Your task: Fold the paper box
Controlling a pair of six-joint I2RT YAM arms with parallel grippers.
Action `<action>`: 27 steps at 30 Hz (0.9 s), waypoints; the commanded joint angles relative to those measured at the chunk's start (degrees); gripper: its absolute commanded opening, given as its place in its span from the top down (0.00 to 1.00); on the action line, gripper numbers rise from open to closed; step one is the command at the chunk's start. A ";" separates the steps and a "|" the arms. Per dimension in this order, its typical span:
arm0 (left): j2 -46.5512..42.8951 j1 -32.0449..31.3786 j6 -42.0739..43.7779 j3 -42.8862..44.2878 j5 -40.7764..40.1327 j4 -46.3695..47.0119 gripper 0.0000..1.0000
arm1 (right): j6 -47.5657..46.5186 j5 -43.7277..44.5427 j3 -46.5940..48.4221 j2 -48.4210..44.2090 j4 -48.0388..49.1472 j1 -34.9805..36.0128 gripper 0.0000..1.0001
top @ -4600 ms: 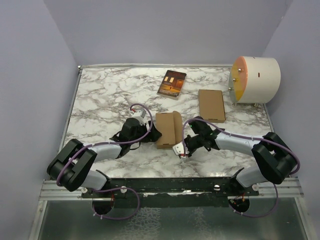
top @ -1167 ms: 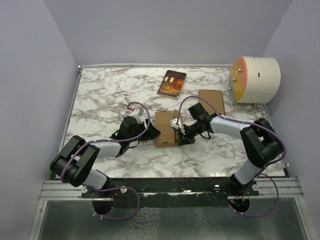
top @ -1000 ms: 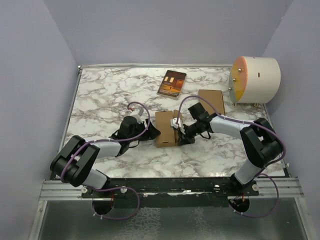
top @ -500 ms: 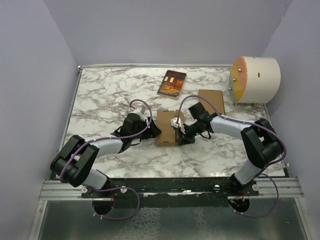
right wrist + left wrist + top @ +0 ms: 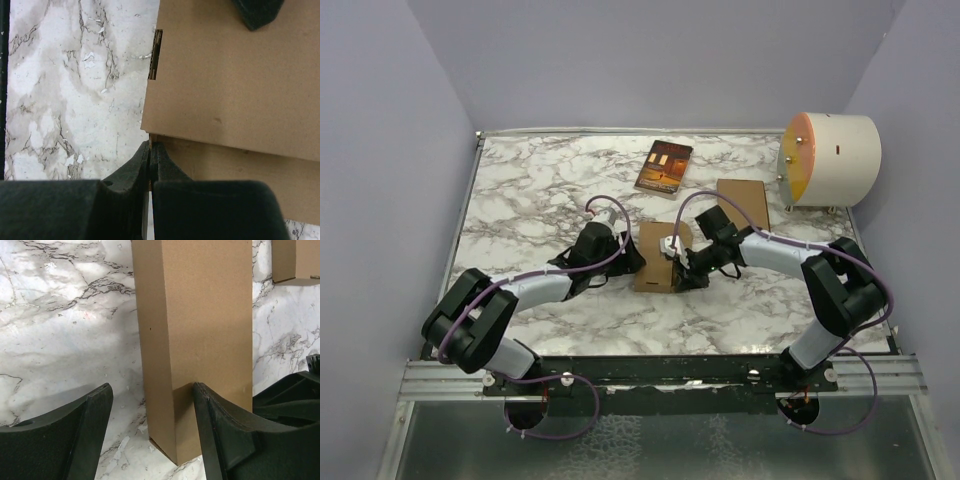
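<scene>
At the middle of the marble table (image 5: 535,190), the paper box (image 5: 650,264) lies between the two grippers, nearer the arms than the dark red-brown book (image 5: 664,167) and the bigger brown carton (image 5: 743,205). A few seconds ago the right arm was folded back toward the near edge with its claw off the box and one flap standing up along the box's right side; now that arm reaches in low and the right gripper (image 5: 677,263) sits at the box's right edge. The left arm has crept slightly farther onto the table, and the box has shifted a little with it. Seen from the left wrist, the left gripper (image 5: 152,390) stands open around the box's near corner: one finger (image 5: 225,440) touches the cardboard face and the other (image 5: 75,440) is apart from it, over the marble. Seen from the right wrist, the right gripper (image 5: 150,145) is closed, fingertips together against the edge where one panel overlaps another. The box is plain brown cardboard, slim and rectangular, with a crisp lengthwise fold and a small dark slit at one edge.
</scene>
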 commanded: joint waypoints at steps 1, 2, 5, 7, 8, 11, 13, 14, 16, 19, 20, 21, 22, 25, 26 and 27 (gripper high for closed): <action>2.62 -1.49 0.50 2.01 -6.88 -6.39 0.33 | 2.32 0.06 1.49 -0.78 -1.67 1.40 0.99; 2.99 -1.99 0.50 2.51 -7.32 -6.89 0.33 | 2.67 0.20 1.73 -0.72 -1.70 1.66 0.99; 3.92 -3.38 0.89 4.01 -8.90 -8.34 0.33 | 4.36 1.01 2.98 0.18 -2.64 2.12 0.99; 4.21 -4.07 1.12 4.85 -10.01 -9.21 0.33 | 5.92 1.43 4.14 0.82 -3.52 2.18 0.98; 4.37 -4.41 1.29 5.14 -10.52 -9.61 0.33 | 6.66 1.62 4.65 1.03 -3.89 2.18 0.97; 4.56 -5.02 1.74 5.74 -11.53 -10.30 0.33 | 7.01 1.79 5.52 1.22 -5.22 2.18 0.90; 4.39 -5.04 2.09 5.76 -11.75 -10.21 0.33 | 6.01 2.71 5.89 1.37 -6.47 2.18 0.86; 4.23 -5.05 2.28 5.78 -11.84 -10.21 0.33 | 5.33 3.12 6.11 1.42 -7.37 2.12 0.84; 3.76 -5.05 2.92 5.84 -11.94 -10.22 0.32 | 3.66 3.79 6.67 1.60 -9.10 2.05 0.80; 2.85 -4.96 4.09 6.48 -12.45 -10.53 0.32 | 2.06 4.80 7.02 0.89 -10.87 1.73 0.74; 2.57 -4.91 4.48 6.82 -12.53 -10.70 0.31 | 1.56 4.74 7.05 0.60 -11.35 1.43 0.72; 2.39 -4.88 5.00 7.15 -12.47 -10.82 0.31 | 1.19 4.57 6.93 0.07 -11.77 1.07 0.70; 2.18 -4.83 5.35 7.47 -12.48 -10.97 0.31 | 0.77 4.13 6.91 -0.46 -12.17 0.59 0.68; 1.68 -4.54 6.92 8.72 -12.00 -11.22 0.30 | -0.63 1.88 7.10 -2.35 -13.65 -1.67 0.65; 1.50 -4.45 7.36 9.08 -11.89 -11.42 0.29 | -1.00 0.91 7.13 -3.08 -14.01 -2.56 0.65; 1.27 -4.32 7.73 9.56 -11.86 -11.68 0.28 | -1.23 -0.38 7.09 -3.77 -14.26 -3.66 0.65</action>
